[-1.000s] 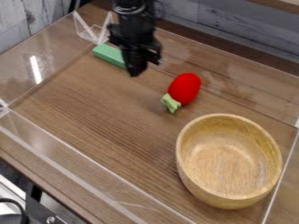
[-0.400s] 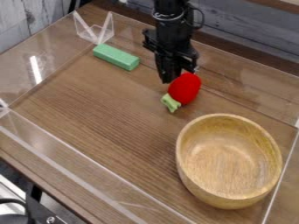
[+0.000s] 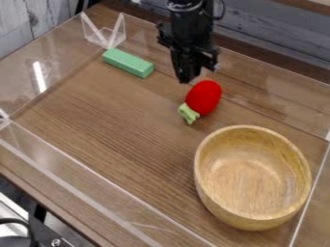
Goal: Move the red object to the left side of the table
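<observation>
- While the gripper point(image 3: 188, 73) hangs pointing straight down, its jaws are pressed together with nothing between them; the fingertips sit just above and behind the red object, apart from it as far as this view shows
- Right below those tips, the red object point(image 3: 203, 95), a small round toy fruit, lies on the table with its light-green stem end point(image 3: 188, 115) pointing toward the camera; it is loose, not gripped
- Off to the picture's left, a flat green block point(image 3: 127, 63) lies near the far wall, well apart from the fruit
- Nearer the camera on the right, a wooden bowl point(image 3: 254, 177) stands empty, close to the fruit but not touching it
- Underneath it all, the table point(image 3: 103, 135), wood-grain with clear low walls, shows plenty of bare surface on the left
- Progress call: nothing delivered yet; the fruit sits right of centre, so the grasp or push, the carry leftward and the release all seem left to do
</observation>
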Tool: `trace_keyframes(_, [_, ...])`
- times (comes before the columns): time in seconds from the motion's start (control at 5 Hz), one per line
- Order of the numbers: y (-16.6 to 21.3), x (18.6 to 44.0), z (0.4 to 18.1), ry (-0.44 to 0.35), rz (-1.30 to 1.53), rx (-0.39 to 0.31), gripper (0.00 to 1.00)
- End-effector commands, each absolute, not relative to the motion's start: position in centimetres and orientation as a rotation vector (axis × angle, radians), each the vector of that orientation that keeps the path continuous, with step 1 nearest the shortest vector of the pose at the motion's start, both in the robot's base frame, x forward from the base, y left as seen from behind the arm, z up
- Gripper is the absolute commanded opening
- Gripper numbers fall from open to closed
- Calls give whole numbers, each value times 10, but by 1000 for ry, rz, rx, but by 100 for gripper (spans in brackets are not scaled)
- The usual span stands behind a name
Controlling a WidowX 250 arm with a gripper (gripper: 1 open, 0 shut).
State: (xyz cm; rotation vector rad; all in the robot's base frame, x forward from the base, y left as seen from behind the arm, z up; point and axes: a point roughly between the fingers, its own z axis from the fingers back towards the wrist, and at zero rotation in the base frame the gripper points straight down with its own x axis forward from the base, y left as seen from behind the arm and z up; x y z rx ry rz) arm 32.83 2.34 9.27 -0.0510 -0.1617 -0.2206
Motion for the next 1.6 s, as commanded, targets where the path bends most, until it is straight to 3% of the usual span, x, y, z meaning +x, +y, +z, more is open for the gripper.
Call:
trace_keyframes(0.0, [27,339,124,-260,-220,-32,0])
trace_keyframes(0.2, [23,342,118,-258,-232,-35,100])
trace_keyframes(1.4, [9,359,64,-190,-260,-46,100])
